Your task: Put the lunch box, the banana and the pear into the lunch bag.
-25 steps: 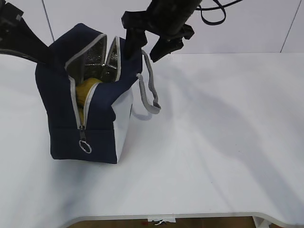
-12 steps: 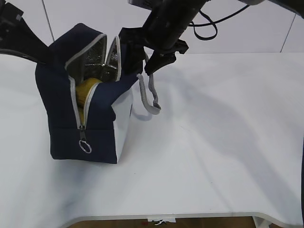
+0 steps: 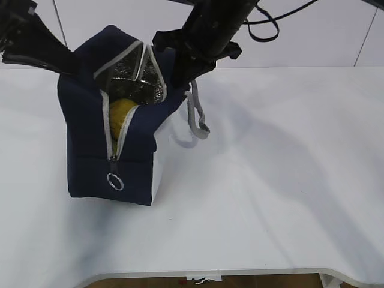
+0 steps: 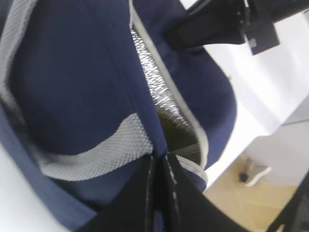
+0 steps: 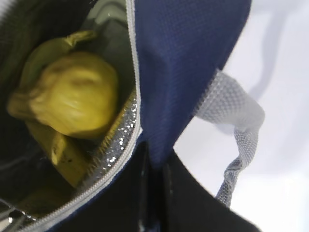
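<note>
The navy lunch bag (image 3: 90,138) stands open on the white table (image 3: 270,180), its foil lining showing. My left gripper (image 4: 158,162) is shut on the bag's left top edge, by a grey handle (image 4: 91,157). My right gripper (image 5: 155,164) is shut on the bag's right top edge (image 5: 183,72), seen at the bag's top right in the exterior view (image 3: 180,66). Inside, the yellow pear (image 5: 77,94) lies on the banana (image 5: 60,145); yellow also shows through the opening in the exterior view (image 3: 122,114). The lunch box is hidden, apart from a possible pale green bit (image 5: 108,9) deep inside.
The zipper ring pull (image 3: 114,180) hangs low on the bag's front. A grey handle (image 3: 198,120) hangs off the bag's right side. The table's front edge (image 3: 240,275) runs along the bottom of the exterior view.
The right gripper came down and closed on the bag's right top edge. The bag has shifted slightly right and its top has been lifted; the opening is about as wide as before.
</note>
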